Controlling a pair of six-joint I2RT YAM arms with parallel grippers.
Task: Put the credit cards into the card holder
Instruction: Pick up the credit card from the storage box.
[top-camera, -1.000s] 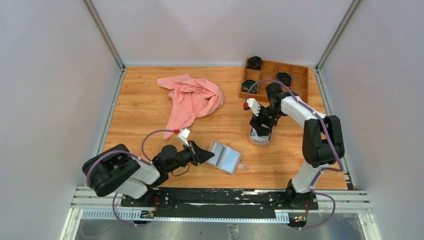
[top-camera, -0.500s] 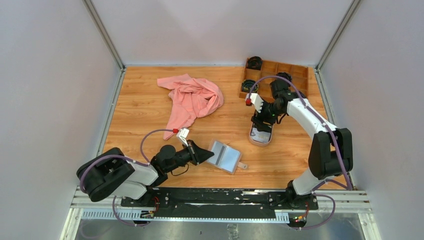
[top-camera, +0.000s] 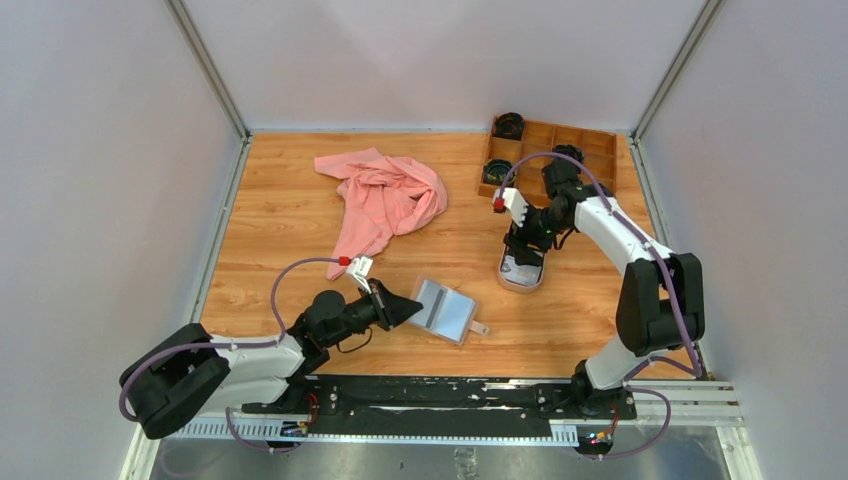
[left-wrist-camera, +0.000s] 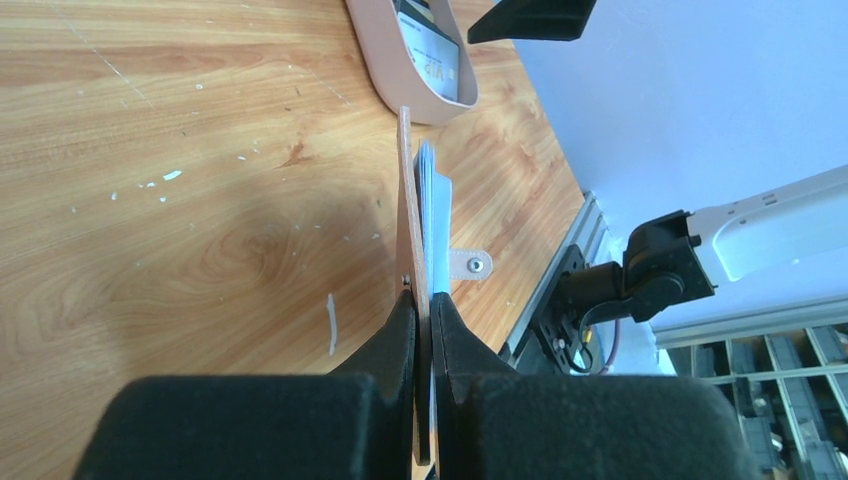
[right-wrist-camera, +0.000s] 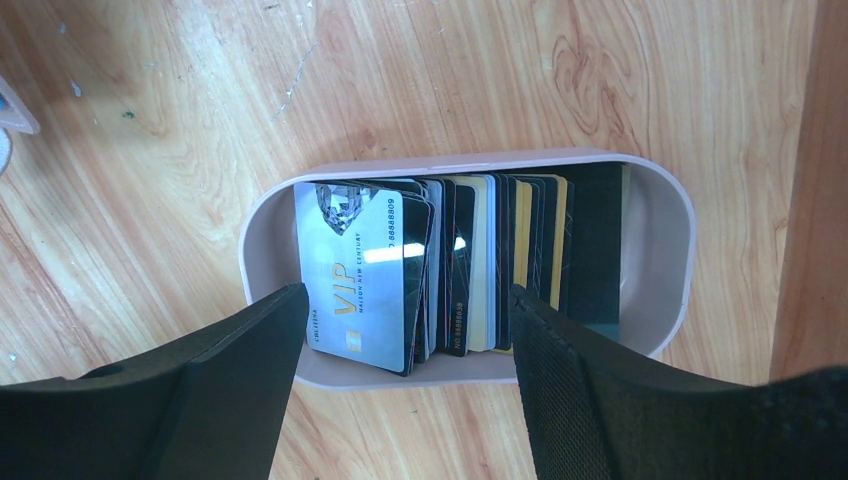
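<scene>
The tan card holder (top-camera: 446, 311) is held open above the table, its light blue pockets up. My left gripper (top-camera: 412, 306) is shut on its left edge; the left wrist view shows the holder (left-wrist-camera: 409, 215) edge-on between my fingers, its snap tab (left-wrist-camera: 470, 265) to the right. Several credit cards (right-wrist-camera: 445, 265), black, gold and a silver VIP one, stand on edge in the oval pinkish-beige tray (right-wrist-camera: 660, 220), which also shows in the top view (top-camera: 521, 280). My right gripper (top-camera: 527, 243) hovers open and empty just above the tray, jaws spanning the cards (right-wrist-camera: 400, 330).
A crumpled pink cloth (top-camera: 385, 200) lies at the back left. A wooden compartment box (top-camera: 590, 160) with black rolls stands at the back right, close behind my right arm. The tray also shows in the left wrist view (left-wrist-camera: 400, 70).
My right gripper rose off the tray and shifted slightly back. My left arm rose a little and shifted slightly left, moving the card holder a little; its grip stays shut.
</scene>
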